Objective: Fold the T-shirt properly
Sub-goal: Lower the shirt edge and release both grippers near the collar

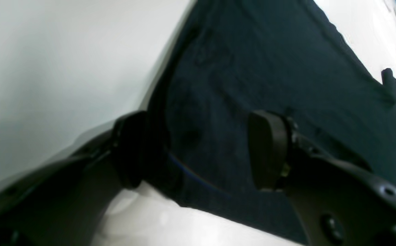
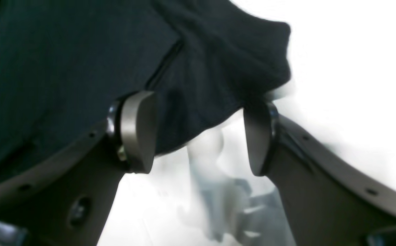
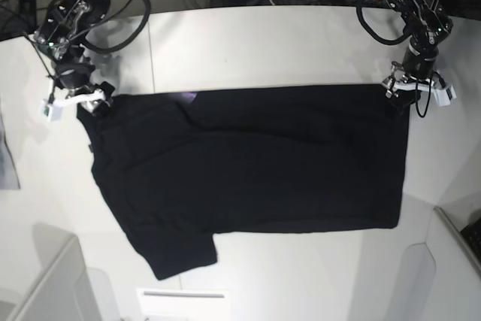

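Note:
The black T-shirt [image 3: 248,163] lies spread flat on the white table [image 3: 248,43], with one short sleeve [image 3: 176,249] at the near left. A bit of purple print [image 3: 188,96] peeks out at its far edge. My left gripper [image 3: 397,101] is at the shirt's far right corner. In the left wrist view the gripper [image 1: 198,150] is open, its jaws straddling the shirt's [image 1: 269,68] hem corner. My right gripper [image 3: 94,103] is at the far left corner. In the right wrist view it [image 2: 198,136] is open, with a bunched edge of the shirt [image 2: 64,61] between the fingers.
A grey cloth [image 3: 7,152] shows at the table's left edge. Pale raised panels stand at the near left [image 3: 45,283] and near right [image 3: 451,253]. A white label [image 3: 180,300] lies near the front edge. Cables run along the back.

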You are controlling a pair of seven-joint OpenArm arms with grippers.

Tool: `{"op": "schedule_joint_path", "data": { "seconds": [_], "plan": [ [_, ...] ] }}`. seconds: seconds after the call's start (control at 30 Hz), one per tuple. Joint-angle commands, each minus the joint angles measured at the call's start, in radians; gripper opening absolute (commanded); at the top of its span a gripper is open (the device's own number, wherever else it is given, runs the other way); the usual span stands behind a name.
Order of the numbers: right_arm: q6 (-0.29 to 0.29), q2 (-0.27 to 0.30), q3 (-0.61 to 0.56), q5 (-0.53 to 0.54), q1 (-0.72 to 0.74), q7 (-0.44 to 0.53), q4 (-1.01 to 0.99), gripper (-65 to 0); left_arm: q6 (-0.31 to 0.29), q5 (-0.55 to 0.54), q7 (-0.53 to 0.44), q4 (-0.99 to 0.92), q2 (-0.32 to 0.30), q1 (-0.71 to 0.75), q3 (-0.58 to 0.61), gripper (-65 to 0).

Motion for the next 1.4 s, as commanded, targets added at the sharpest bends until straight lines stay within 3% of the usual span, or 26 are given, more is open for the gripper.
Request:
{"op": "schedule_joint_path", "data": {
  "seconds": [0.0, 0.2, 0.6, 0.7, 0.77, 0.87, 0.93, 1.0, 1.37],
  "plan": [
    [0.001, 0.01, 0.016, 0.01, 0.017, 0.018, -0.003, -27.3, 0.015, 0.015, 0.023, 0.0, -0.007, 0.006, -0.002, -21.6],
    [0.001, 0.062, 0.032, 0.012, 0.061, 0.02, -0.111, -27.3, 0.015, 0.015, 0.023, -0.003, -0.016, 0.006, -0.002, -21.7],
    [0.001, 0.079, 0.023, 0.013, 0.079, 0.02, -0.188, -27.5, 0.015, 0.017, 0.021, -0.01, -0.036, 0.009, -0.002, -21.9],
    [0.006, 0.082, 0.023, 0.015, 0.079, 0.041, -0.227, -33.2, 0.015, 0.084, 0.021, -0.01, -0.034, 0.005, 0.0, -22.7],
    [0.007, 0.082, 0.023, 0.015, 0.076, 0.07, -0.234, -43.1, 0.01, 0.129, 0.021, -0.009, -0.031, -0.008, 0.0, -30.4],
    [0.009, 0.082, 0.021, 0.015, 0.072, 0.079, -0.234, -57.2, 0.01, 0.16, 0.021, -0.009, -0.031, -0.011, 0.0, -53.6],
    [0.009, 0.084, 0.021, 0.015, 0.072, 0.079, -0.232, -62.0, 0.01, 0.16, 0.021, -0.009, -0.031, -0.011, 0.0, -65.0],
    [0.009, 0.084, 0.021, 0.013, 0.072, 0.079, -0.229, -65.0, 0.01, 0.156, 0.021, -0.004, -0.031, -0.005, 0.0, -65.0],
    [0.009, 0.079, 0.023, 0.01, 0.029, 0.079, -0.126, -65.0, 0.01, 0.16, 0.024, 0.094, -0.039, 0.075, -0.002, -65.0]
  ]
}}
